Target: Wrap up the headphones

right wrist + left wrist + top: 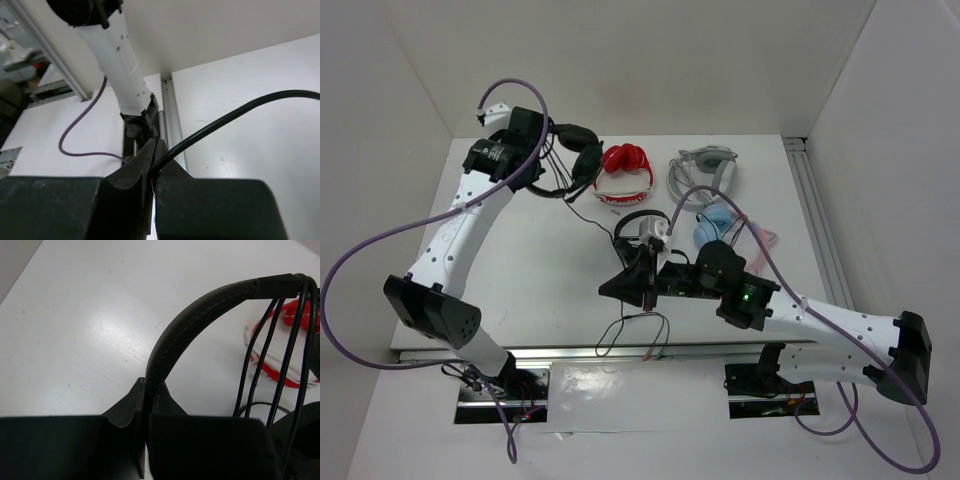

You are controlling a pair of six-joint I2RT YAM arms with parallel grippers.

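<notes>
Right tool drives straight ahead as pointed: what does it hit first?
Probably the left arm: its black lower joint sits dead ahead of the right tool, which is shut on the headphones cable. Nothing nearer shows, but depth is unclear.

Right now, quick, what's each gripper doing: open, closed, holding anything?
Left gripper: closed on the headphones, at the headband.
Right gripper: closed on the thin black cable.

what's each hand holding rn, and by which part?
The left hand is shut on the headphones, gripping the headband. The right hand pinches their thin black cable between its fingertips.
</notes>
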